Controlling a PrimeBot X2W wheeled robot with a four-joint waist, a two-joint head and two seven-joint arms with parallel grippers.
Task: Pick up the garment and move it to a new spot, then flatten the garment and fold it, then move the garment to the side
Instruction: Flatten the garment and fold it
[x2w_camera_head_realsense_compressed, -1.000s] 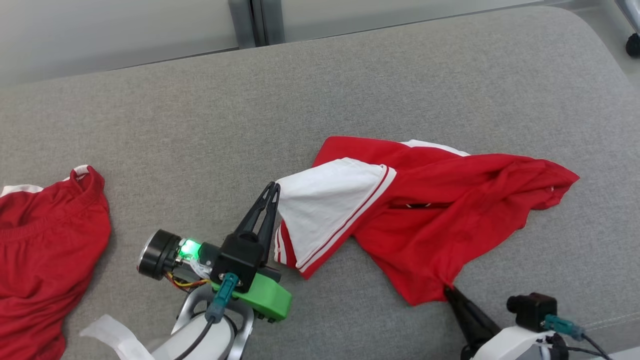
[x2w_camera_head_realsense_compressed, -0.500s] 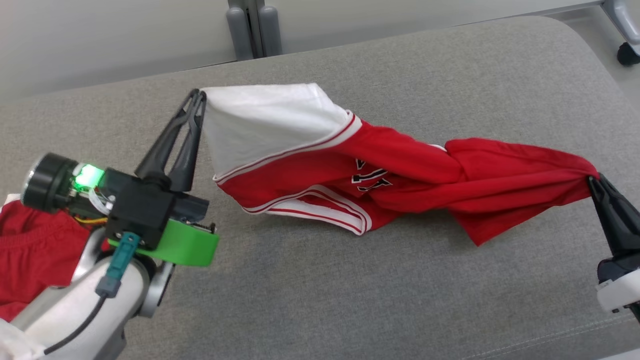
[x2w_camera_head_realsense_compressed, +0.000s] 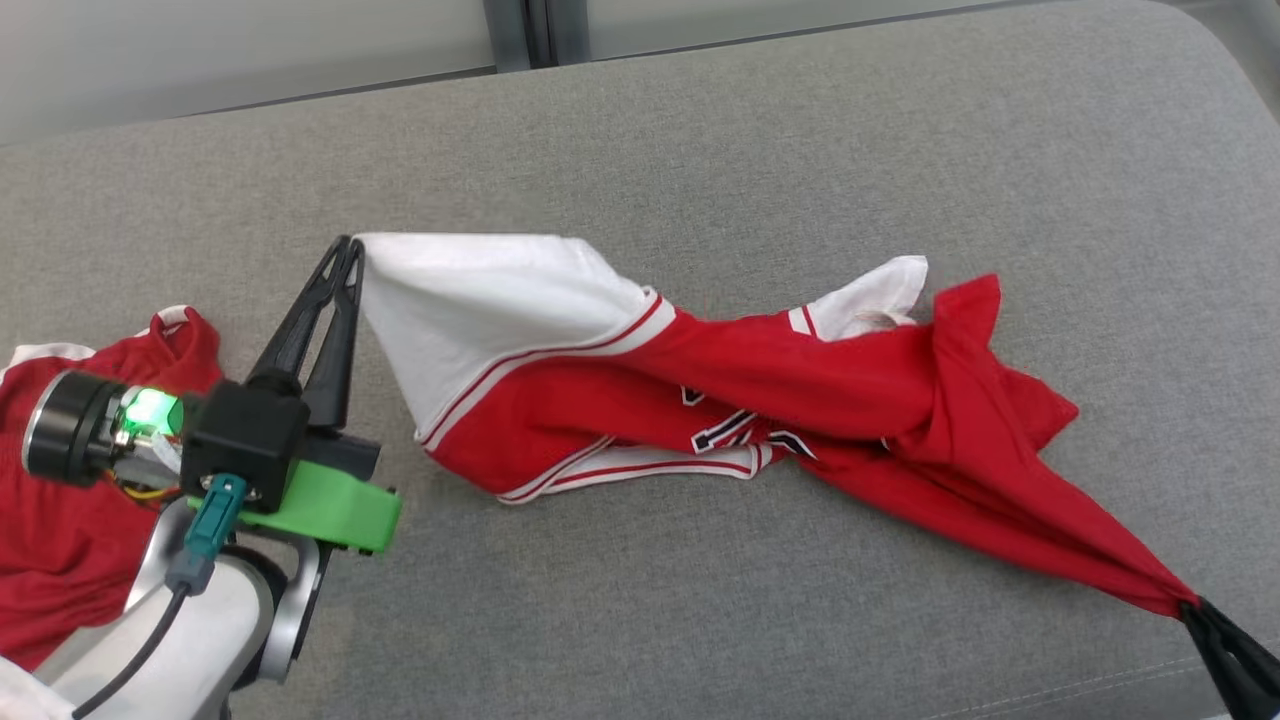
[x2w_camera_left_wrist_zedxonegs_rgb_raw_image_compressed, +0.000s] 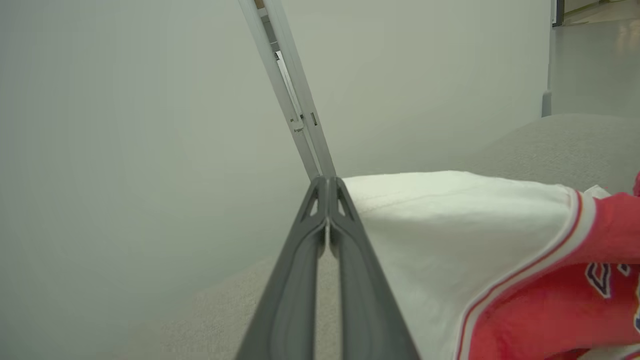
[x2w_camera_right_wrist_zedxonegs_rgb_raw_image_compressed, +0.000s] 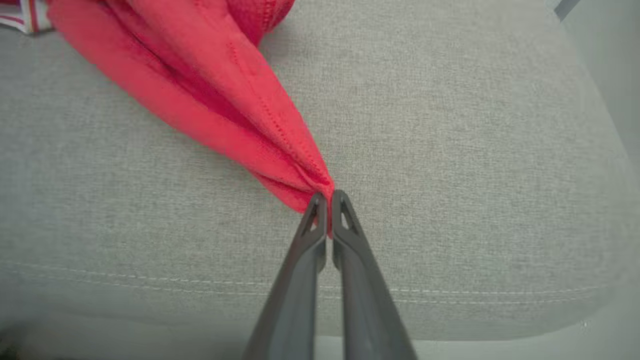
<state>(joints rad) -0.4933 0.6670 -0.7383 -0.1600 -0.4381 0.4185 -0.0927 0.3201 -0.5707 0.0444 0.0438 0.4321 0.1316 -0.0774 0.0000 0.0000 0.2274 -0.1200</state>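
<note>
Head view: garment (x2w_camera_head_realsense_compressed: 760, 400) is strung across the grey cushion (x2w_camera_head_realsense_compressed: 700, 130), held at both ends. Left gripper (x2w_camera_head_realsense_compressed: 352, 243) is pressed together on the white sleeve corner. Right gripper (x2w_camera_head_realsense_compressed: 1190, 605) is pinched on a red hem corner near the cushion's front edge; in the right wrist view red cloth is seen nipped between the tips. Mid-section looks to be resting on the cushion, twisted and bunched, with the lettering partly hidden in folds.

Step judged: flattening, garment stretched between both grips; folding not yet begun.

Long axis is run diagonally, from the white sleeve at left-centre down to the red corner at lower right. Sleeve end is pointed toward the robot's left and away, hem end toward its right and the near edge.

Next move is judged to call for the twist to be taken out and the cloth laid flat, with the left pinch kept and the right one released before it is spread; a slipped corner is the risk.

A second garment (x2w_camera_head_realsense_compressed: 60, 500) is lying at far left, apart.
</note>
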